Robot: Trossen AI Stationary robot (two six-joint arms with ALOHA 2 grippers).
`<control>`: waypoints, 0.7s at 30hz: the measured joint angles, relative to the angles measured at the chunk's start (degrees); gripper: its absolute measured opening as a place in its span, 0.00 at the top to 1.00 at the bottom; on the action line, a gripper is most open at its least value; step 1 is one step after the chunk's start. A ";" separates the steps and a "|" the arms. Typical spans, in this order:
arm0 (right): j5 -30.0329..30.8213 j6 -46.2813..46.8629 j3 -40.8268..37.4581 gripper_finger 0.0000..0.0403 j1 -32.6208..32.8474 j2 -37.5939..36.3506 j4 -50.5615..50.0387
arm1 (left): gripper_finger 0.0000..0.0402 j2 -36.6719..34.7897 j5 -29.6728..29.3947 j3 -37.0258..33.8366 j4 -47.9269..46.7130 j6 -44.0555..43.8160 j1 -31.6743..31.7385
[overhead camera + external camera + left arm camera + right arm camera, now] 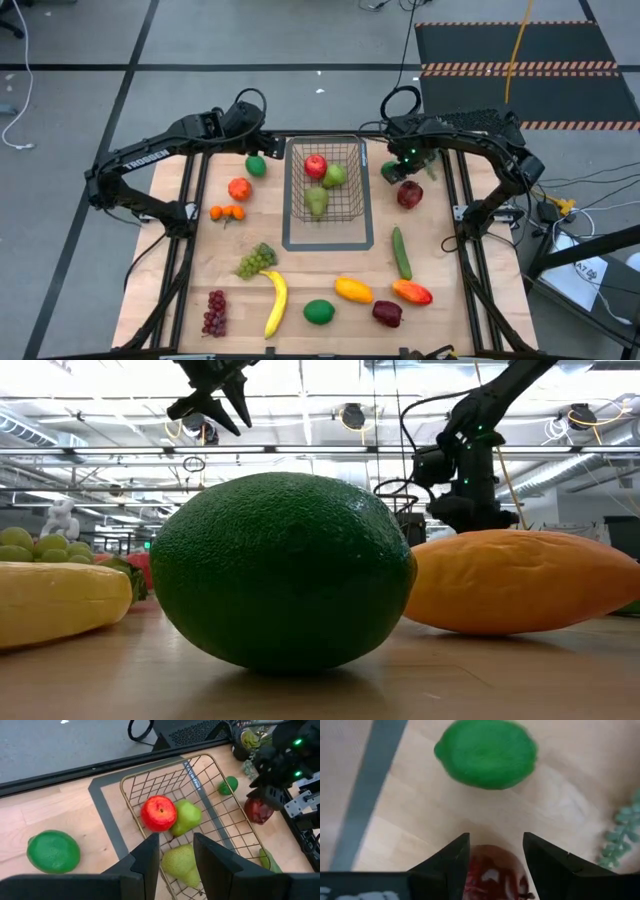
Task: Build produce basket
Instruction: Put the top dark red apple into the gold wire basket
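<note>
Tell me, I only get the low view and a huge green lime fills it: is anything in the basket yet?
Observer: Yes. The basket holds a red apple and two green pears.
Operator: Where did the two arms' ends go?
Observer: The left tool hangs open and empty to the left of the basket.
Operator: And the other one?
Observer: The right tool is right over a dark red apple beside the basket, outside it. It isn't gripping it.
</note>
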 joint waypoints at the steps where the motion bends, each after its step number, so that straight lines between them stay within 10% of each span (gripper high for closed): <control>1: 0.00 1.53 0.00 0.55 -0.16 -0.74 0.15 | 0.70 0.00 -0.01 0.00 -0.04 0.01 -0.13; 13: 5.21 1.74 -0.83 0.55 -3.15 -15.10 -4.89 | 0.70 0.02 0.02 0.00 -0.03 1.86 -0.30; 21: 3.73 23.92 -10.66 0.55 -3.98 -19.38 0.79 | 0.70 0.01 1.05 0.00 -0.01 2.89 -0.26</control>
